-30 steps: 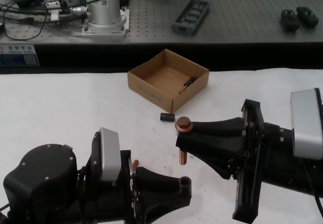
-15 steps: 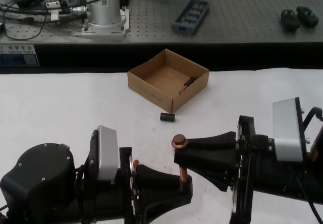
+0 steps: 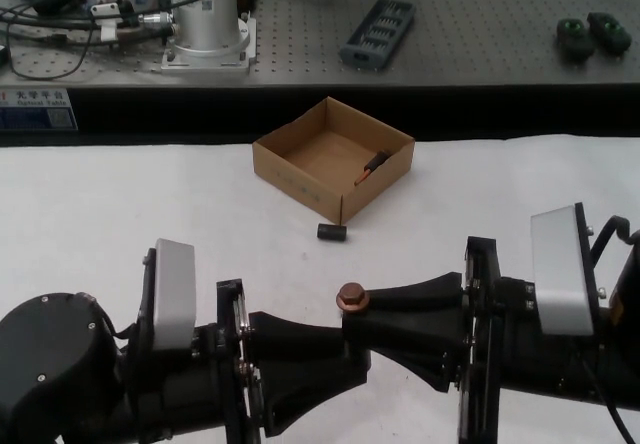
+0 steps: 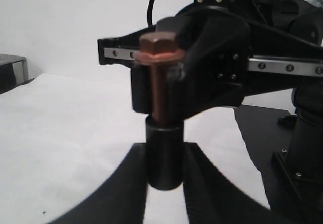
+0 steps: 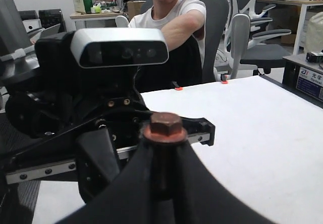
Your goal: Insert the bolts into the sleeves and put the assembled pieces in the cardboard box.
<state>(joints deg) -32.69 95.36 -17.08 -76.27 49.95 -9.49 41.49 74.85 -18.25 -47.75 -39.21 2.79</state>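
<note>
- The high camera sits up at the near side and looks forward and down over the white cloth-covered bench [image 3: 100, 194].
- The two wrist cameras face each other, very close.
- All three see the copper-coloured metal bolt with a six-sided head [image 3: 351, 295].

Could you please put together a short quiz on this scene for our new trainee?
1. True or false: the cardboard box already holds an assembled piece.
2. Which holds the copper bolt: A the left end effector, B the right end effector?
3. Fill in: the left end effector grips a black ____.
Key: 1 true; 2 B; 3 sleeve.
</note>
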